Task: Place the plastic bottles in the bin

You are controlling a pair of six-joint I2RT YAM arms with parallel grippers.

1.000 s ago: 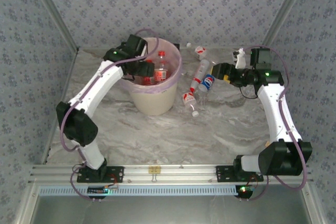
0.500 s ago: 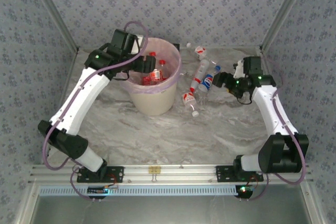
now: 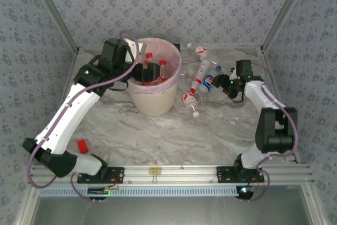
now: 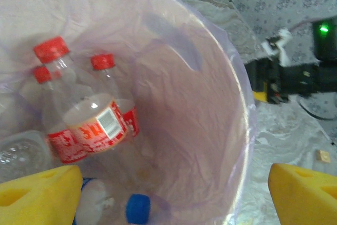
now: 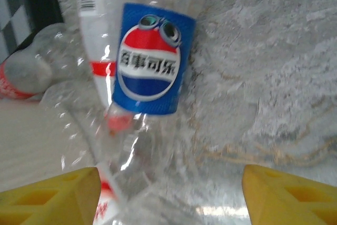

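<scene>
The cream bin (image 3: 156, 101) with its pink bag stands at mid-left of the table. My left gripper (image 3: 146, 70) hangs open over its mouth with nothing between its yellow fingertips (image 4: 39, 193). Below it in the bin (image 4: 205, 104) lie several plastic bottles: red-capped, red-labelled ones (image 4: 100, 125) and one with a blue cap (image 4: 138, 207). Right of the bin, my right gripper (image 3: 221, 81) sits low and open at a blue-labelled bottle (image 3: 209, 82). The clear body of that bottle (image 5: 150, 67) lies between the right gripper's (image 5: 171, 198) fingers, nearer the left one.
More bottles lie right of the bin: a white-labelled one (image 3: 201, 71), a red-labelled one (image 3: 190, 101) and one near the back wall (image 3: 200, 51). A small red object (image 3: 82, 146) lies by the left arm's base. Patterned walls close three sides.
The left arm's elbow swung out left and its gripper rose over the bin's mouth. The right gripper moved left and down onto the blue-labelled bottle, its jaws narrowing.
</scene>
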